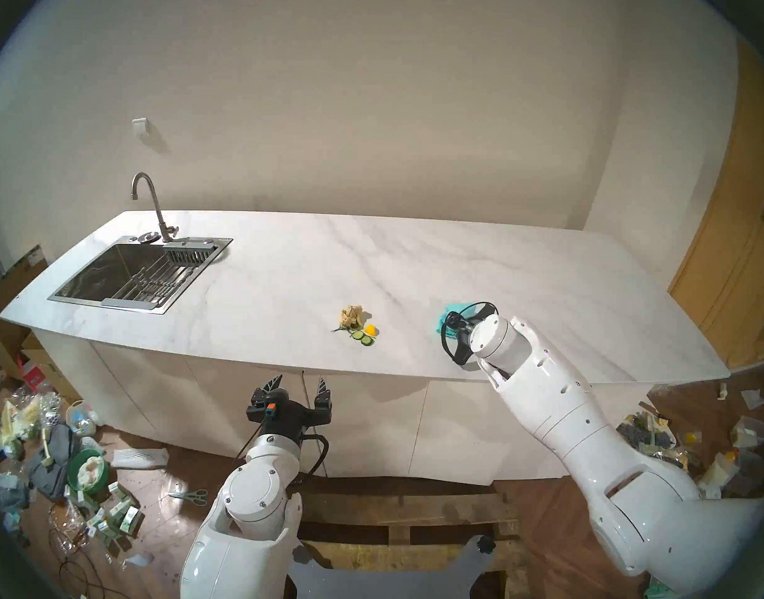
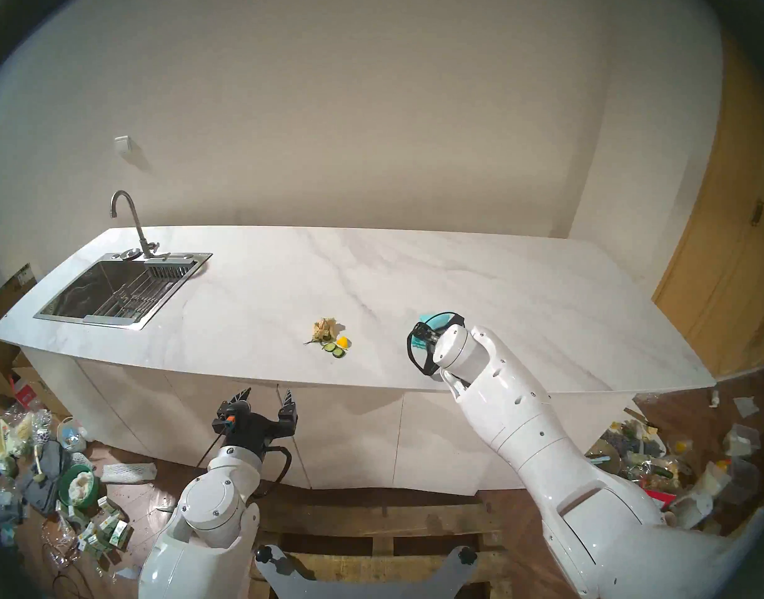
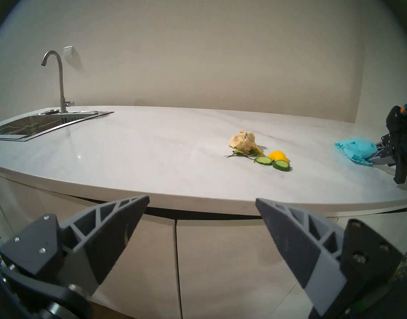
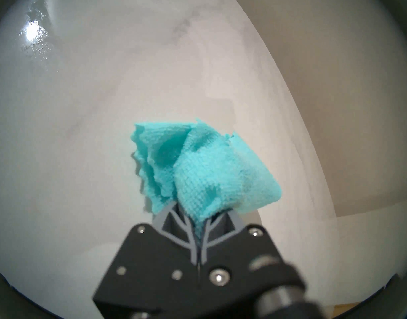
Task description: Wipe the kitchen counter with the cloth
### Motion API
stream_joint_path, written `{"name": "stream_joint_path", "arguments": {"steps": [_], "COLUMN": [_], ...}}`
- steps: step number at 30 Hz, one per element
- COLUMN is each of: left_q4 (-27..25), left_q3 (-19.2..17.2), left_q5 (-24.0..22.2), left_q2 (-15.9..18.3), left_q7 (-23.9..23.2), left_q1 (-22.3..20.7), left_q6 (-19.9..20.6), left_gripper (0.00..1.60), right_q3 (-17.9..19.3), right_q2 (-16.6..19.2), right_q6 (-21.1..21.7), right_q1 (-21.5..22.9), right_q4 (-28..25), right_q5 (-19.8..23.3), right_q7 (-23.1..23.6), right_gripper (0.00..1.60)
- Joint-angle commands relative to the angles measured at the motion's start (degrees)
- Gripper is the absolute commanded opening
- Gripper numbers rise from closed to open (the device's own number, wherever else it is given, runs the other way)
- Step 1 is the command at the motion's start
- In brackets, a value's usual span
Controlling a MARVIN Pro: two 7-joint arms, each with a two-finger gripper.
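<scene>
The kitchen counter [image 1: 285, 261] is a long white marble-look slab over white cabinet fronts. My right gripper [image 4: 198, 221] is shut on the bunched turquoise cloth [image 4: 204, 173], with zigzag edges fanning out ahead of the fingers. It holds the cloth [image 1: 456, 310] low over the counter's right front part. In the left wrist view the cloth [image 3: 357, 148] seems to rest on the surface. My left gripper [image 1: 300, 386] is open and empty, below the counter's front edge, in front of the cabinets [image 3: 221, 254].
A beige paper wad [image 1: 351, 315], cucumber slices [image 1: 362, 336] and a yellow piece [image 1: 370, 329] lie mid-counter, left of the cloth. A steel sink [image 1: 125, 274] with tap [image 1: 151, 205] is far left. Litter covers the floor [image 1: 69, 455] on both sides. A wooden door [image 1: 739, 239] stands right.
</scene>
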Motion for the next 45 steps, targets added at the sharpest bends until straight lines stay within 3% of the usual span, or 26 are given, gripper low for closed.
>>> {"name": "stream_joint_path", "arguments": {"steps": [1,13,19,25,29,37,42,43,44,45], "left_q4": [-1.61,-1.37,-1.52,-1.61,-1.69,-1.72,-1.73,-1.72,-1.70,-1.69], "left_q3": [0.12,0.14,0.15,0.16,0.16,0.17,0.18,0.18,0.18,0.19], "left_q5": [-0.02,-0.02,-0.04,-0.06,-0.08,-0.10,-0.11,-0.11,-0.11,-0.11], "left_q2": [-0.01,-0.01,0.02,0.04,0.06,0.08,0.09,0.09,0.09,0.09], "left_q7": [-0.14,-0.08,-0.09,-0.09,-0.10,-0.09,-0.08,-0.08,-0.07,-0.07], "left_q1": [-0.27,-0.41,-0.33,-0.27,-0.23,-0.22,-0.21,-0.22,-0.23,-0.23], "left_q6": [-0.35,-0.39,-0.38,-0.35,-0.32,-0.30,-0.29,-0.30,-0.31,-0.31], "left_gripper": [1.60,1.60,1.60,1.60,1.60,1.60,1.60,1.60,1.60,1.60], "right_q3": [4.91,9.42,8.12,8.35,8.34,6.41,5.07,5.11,6.05,6.20], "right_q2": [-0.87,3.59,8.78,11.06,10.89,7.44,7.07,7.19,7.02,7.59], "right_q6": [-0.19,-0.92,-1.64,-2.88,-5.32,-5.85,-6.17,-6.40,-5.40,-6.14], "right_q1": [0.49,3.43,2.65,3.09,3.34,4.58,5.41,4.96,4.77,4.83], "right_q4": [-2.72,-6.46,-7.92,-5.90,-4.72,0.28,4.46,4.59,4.75,4.85], "right_q5": [4.55,4.54,3.71,4.57,6.44,4.37,3.15,2.37,2.65,2.94], "right_q7": [0.55,0.69,6.55,12.17,15.94,12.81,11.87,9.98,9.04,9.58], "right_gripper": [0.00,0.00,0.00,0.00,0.00,0.00,0.00,0.17,0.70,1.60]}}
